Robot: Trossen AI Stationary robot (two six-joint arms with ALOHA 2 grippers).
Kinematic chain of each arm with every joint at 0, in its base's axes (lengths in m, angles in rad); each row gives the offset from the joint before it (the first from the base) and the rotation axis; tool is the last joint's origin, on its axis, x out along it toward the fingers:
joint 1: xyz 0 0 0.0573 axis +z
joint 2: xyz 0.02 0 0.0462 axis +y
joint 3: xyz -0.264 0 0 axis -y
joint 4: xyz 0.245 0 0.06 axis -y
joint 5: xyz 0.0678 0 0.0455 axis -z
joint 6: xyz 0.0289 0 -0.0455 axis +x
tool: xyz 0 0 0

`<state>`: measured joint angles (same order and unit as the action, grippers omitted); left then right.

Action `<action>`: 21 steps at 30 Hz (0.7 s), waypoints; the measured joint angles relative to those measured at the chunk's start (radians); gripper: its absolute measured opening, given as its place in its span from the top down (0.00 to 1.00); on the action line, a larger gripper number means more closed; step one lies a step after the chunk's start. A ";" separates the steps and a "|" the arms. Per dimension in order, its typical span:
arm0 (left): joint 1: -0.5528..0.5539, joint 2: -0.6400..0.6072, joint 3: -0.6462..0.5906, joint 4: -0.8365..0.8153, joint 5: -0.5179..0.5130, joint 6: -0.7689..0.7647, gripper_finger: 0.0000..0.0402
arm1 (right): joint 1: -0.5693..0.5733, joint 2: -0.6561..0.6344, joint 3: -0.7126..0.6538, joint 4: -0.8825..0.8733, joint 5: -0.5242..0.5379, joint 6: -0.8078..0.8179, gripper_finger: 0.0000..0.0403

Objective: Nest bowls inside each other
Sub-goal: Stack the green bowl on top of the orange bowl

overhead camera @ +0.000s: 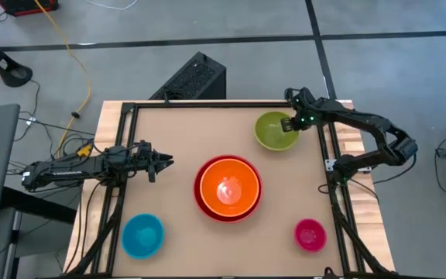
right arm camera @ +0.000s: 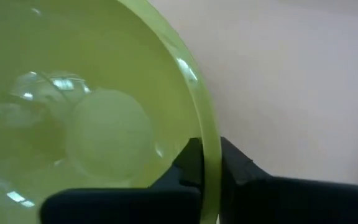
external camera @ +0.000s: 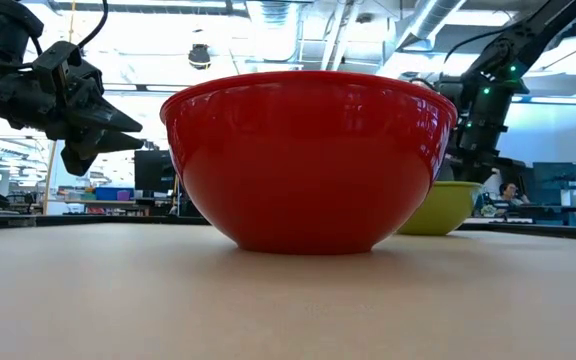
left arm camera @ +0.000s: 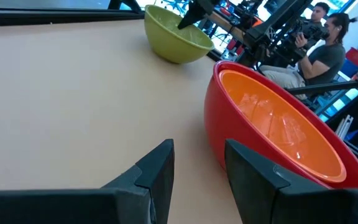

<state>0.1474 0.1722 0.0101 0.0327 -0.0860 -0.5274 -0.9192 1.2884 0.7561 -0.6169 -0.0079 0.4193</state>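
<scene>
The surface (overhead camera: 176,139) is a flat tan board with a dark frame round it and pale wood at its sides; it sits on a grey floor with dark lines, and a yellow cable (overhead camera: 72,54) trails over that floor.

The right hand (right arm camera: 205,163) has its two fingers pinched on the rim of the green bowl (overhead camera: 276,130), one finger inside and one outside; the bowl rests on the surface at the far right.

The left hand (overhead camera: 161,162) hangs above the surface with its fingers apart and nothing between them; just past it sits the orange bowl (overhead camera: 229,187) inside the red bowl (overhead camera: 201,203), near the middle of the surface. The blue bowl (overhead camera: 142,235) is near the left hand, on the front side; the pink bowl (overhead camera: 310,234) is well apart from both hands, at the front right corner.

Beyond the surface the room is bright, with pipes on the ceiling and screens and shelves far back; two people (left arm camera: 319,46) sit behind the green bowl.
</scene>
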 joint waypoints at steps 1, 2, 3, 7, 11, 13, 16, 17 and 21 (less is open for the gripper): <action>0.000 0.000 0.000 0.000 0.000 0.000 0.68 | 0.000 -0.001 0.000 0.004 -0.001 0.000 0.96; 0.000 0.000 0.000 0.000 0.000 0.000 0.68 | 0.000 -0.001 0.000 0.006 -0.001 0.000 0.97; 0.000 0.000 0.000 0.000 0.000 0.000 0.68 | 0.000 0.000 0.000 0.006 -0.001 0.002 0.97; 0.000 0.000 0.000 0.000 0.000 0.000 0.68 | 0.000 0.001 0.023 -0.014 -0.001 0.000 0.94; 0.000 0.000 0.000 0.000 0.000 0.000 0.68 | 0.007 0.002 0.084 -0.047 -0.016 -0.009 0.96; 0.000 0.000 0.000 0.000 0.000 0.000 0.68 | 0.024 0.002 0.128 -0.066 -0.021 -0.003 0.97; 0.000 0.000 0.000 0.000 0.000 0.000 0.68 | 0.076 0.001 0.202 -0.096 -0.033 0.017 0.97; 0.000 0.000 0.000 0.000 0.000 0.000 0.68 | 0.100 0.001 0.225 -0.102 -0.036 0.026 0.97; 0.000 0.000 0.000 0.000 0.000 0.000 0.68 | 0.224 0.000 0.319 -0.114 -0.035 0.087 0.97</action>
<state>0.1473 0.1721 0.0101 0.0329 -0.0860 -0.5270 -0.6951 1.2888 1.0748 -0.7309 -0.0433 0.5068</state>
